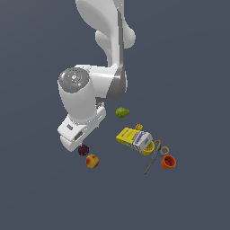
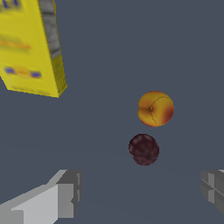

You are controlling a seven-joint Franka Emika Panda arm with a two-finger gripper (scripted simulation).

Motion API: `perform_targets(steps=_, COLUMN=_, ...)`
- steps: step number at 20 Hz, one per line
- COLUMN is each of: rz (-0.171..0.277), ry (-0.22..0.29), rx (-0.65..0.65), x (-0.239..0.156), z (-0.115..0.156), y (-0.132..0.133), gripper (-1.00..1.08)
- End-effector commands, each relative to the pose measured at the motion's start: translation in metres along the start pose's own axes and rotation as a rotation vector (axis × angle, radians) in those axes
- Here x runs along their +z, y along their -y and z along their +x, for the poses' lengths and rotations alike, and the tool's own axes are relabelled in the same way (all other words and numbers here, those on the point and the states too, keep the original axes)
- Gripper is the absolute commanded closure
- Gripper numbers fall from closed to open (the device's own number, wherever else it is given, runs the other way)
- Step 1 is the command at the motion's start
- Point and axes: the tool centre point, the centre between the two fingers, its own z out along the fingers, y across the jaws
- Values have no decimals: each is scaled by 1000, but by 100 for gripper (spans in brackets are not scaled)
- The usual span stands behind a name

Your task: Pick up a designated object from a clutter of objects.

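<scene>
Both fingers (image 2: 61,197) stand spread wide and hold nothing, and the gripper (image 2: 140,192) hangs above the dark plum (image 2: 144,149), which lies free on the floor just ahead of the gap between them, not yet bracketed. Just beyond it, close but apart, sits the red-orange fruit (image 2: 155,108) (easily nudged). My worry: descending without first centring could clip the plum's crown and roll it off, or catch the neighbour instead.

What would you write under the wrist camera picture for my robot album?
Open gripper hovering above the dark plum, with the peach and yellow box nearby.
</scene>
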Motion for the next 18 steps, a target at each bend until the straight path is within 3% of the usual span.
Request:
perform_targets(steps=1, rz=0, ry=-4, rx=-67, x=11, z=-3, y=-6, gripper=-92)
perform_targets(steps=18, rz=-11, ry=-60, rx=-461, x=75, z=-23, y=-35, gripper=-92)
